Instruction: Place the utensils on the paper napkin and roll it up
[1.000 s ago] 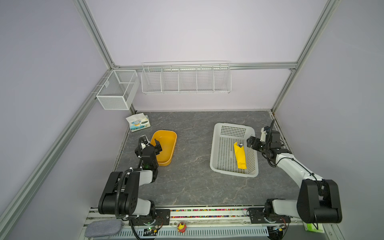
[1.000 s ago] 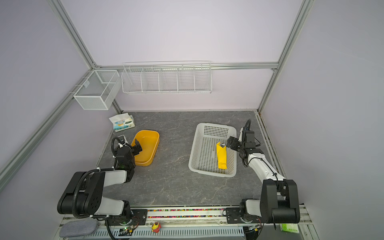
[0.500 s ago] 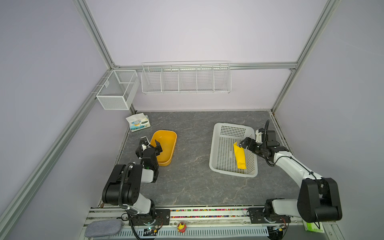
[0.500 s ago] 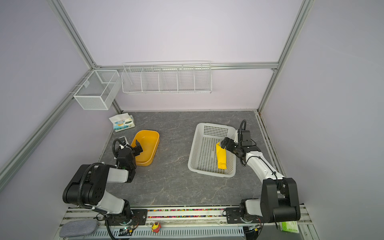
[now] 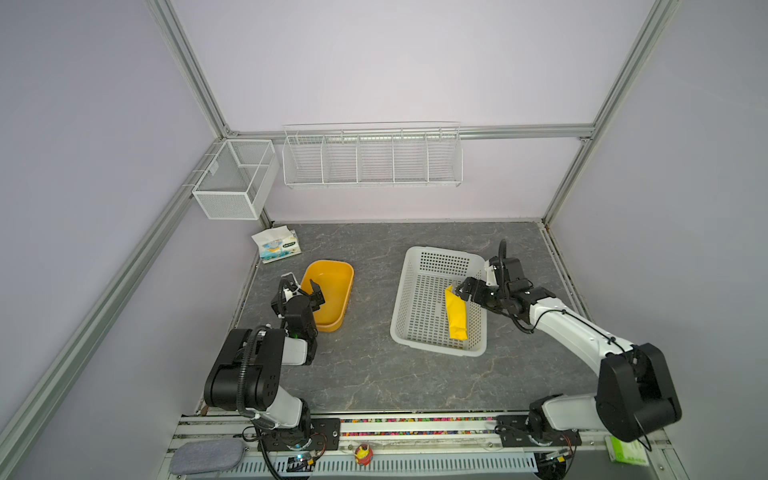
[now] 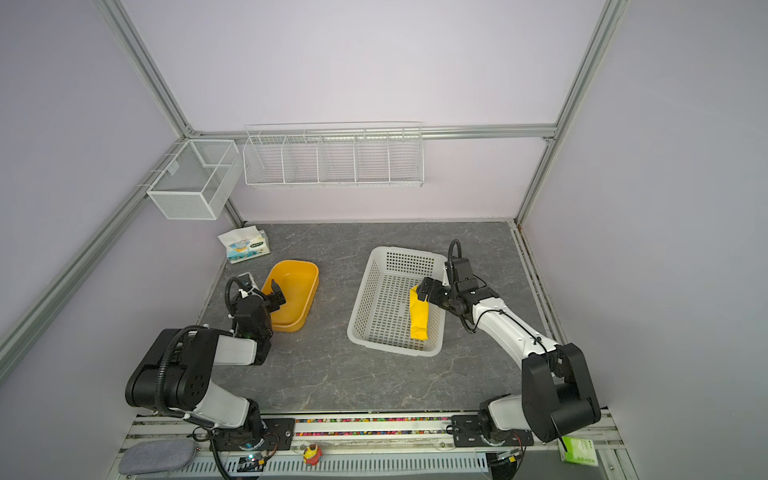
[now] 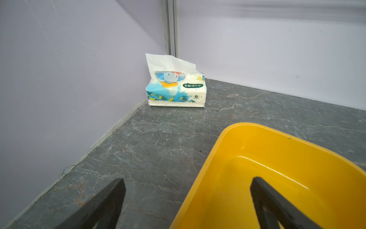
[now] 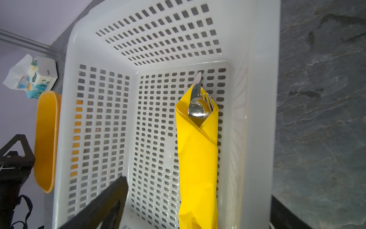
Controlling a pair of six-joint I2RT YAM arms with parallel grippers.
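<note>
White perforated basket (image 5: 400, 300), orange-yellow tray (image 5: 329, 263) well apart, tissue pack (image 5: 277, 246) in far corner

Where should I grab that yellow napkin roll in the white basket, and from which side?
Grip the napkin roll around its middle, coming straight down from above with the jaws across its narrow width. It lies flat on the basket floor close along one long wall, so a sideways approach looks blocked. Avoid the open end where the utensils poke out.

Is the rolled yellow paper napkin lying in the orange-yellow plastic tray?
No, the rolled yellow paper napkin lies in the white perforated plastic basket.
</note>
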